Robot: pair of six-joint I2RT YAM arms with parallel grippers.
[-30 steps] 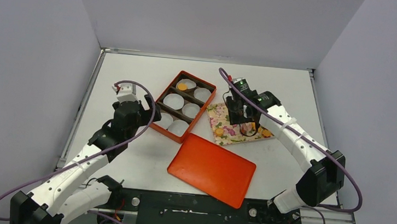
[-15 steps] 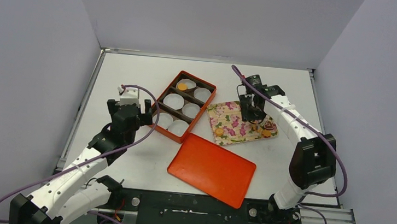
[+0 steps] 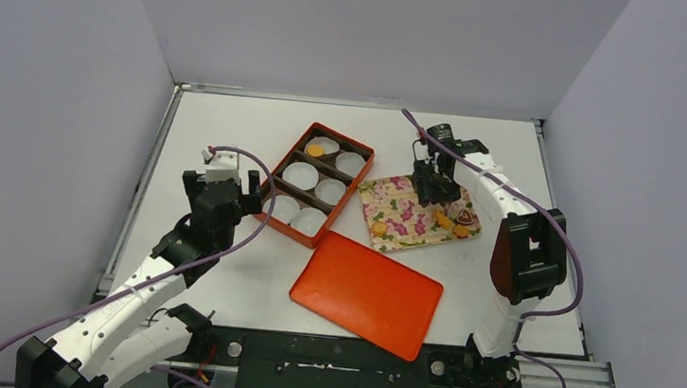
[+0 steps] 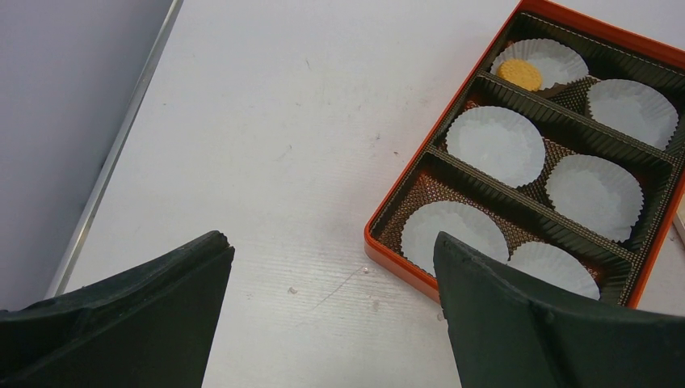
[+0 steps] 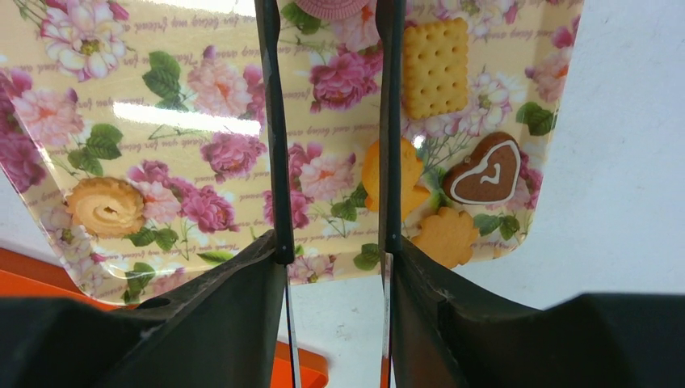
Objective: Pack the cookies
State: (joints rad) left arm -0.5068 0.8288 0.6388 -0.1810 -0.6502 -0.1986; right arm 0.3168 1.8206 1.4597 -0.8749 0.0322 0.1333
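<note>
Cut off: right gripper [image 5: 332,24] tips, pink cookie [image 5: 343,6] between them; grip unclear.
Left gripper [image 4: 329,242]: wide apart, empty.
Cookies [image 5: 446,236]: mostly orange, right of right claw.

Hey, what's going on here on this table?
A robot is packing cookies into an orange box. One round cookie sits in a paper cup there; the other five cups are empty. The other cookies lie on a flowered tray. The right gripper hangs over that tray, fingers apart, holding nothing. The left gripper is open above the table beside the box. The orange lid lies nearby.
</note>
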